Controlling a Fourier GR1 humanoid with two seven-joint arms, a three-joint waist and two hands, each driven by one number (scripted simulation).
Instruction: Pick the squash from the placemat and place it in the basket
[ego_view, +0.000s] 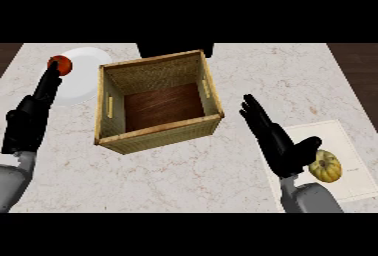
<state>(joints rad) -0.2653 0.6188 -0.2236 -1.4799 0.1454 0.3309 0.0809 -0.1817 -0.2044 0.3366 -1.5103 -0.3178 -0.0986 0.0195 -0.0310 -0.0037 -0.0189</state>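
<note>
While the squash (325, 166) is lying on the placemat (348, 150) at the lower right of the frame, the right hand (277, 137) is hovering just to its left with fingers straight and spread apart, thumb pointing toward the squash, holding nothing. The basket (158, 101) is standing open at upper centre, its dark floor showing. The left hand (29, 117) is at the left edge, fingertips closed on a red fruit (60, 65), holding it just above the edge of a white plate (83, 80) at upper left. The risk, as I judge it, is that the rounded squash is sitting beside the palm rather than under it, so closing from here could be nudging it across the placemat toward the counter edge. Carrying it over, the hand could also be clipping the basket's near rim.
</note>
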